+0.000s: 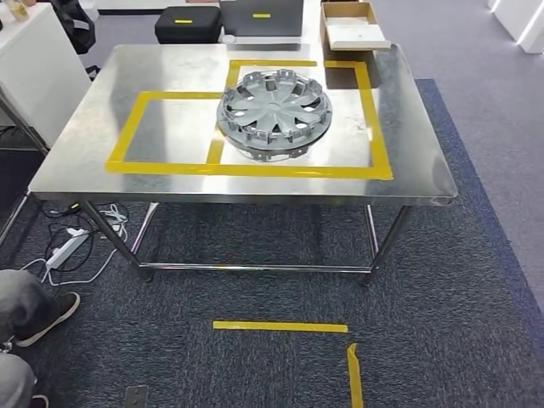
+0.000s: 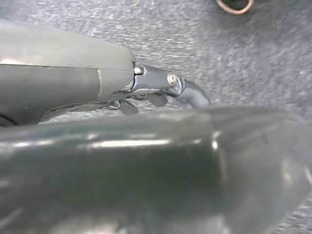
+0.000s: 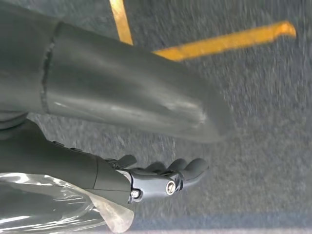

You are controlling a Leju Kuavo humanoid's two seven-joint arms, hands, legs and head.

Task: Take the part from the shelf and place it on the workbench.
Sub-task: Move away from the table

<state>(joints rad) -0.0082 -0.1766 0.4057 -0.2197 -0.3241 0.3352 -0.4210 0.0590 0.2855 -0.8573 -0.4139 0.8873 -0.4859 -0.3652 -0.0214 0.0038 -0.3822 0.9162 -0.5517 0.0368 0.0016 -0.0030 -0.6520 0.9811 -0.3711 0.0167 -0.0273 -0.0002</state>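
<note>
A silver wheel cover point(image 1: 274, 113) lies flat on the steel workbench point(image 1: 83, 144), across the line between the two yellow-taped rectangles and mostly in the right one. My left hand point(image 2: 162, 90) hangs beside my body above the grey carpet, fingers stretched out and holding nothing. My right hand point(image 3: 162, 178) also hangs over the carpet, fingers extended and apart, with nothing in it.
A cardboard box point(image 1: 351, 25) and black cases point(image 1: 187, 24) stand beyond the bench's far edge. A power strip with cables point(image 1: 67, 248) lies under the bench's left end. A person's shoe point(image 1: 45, 316) is at the lower left. Yellow tape strips point(image 1: 280, 326) mark the carpet.
</note>
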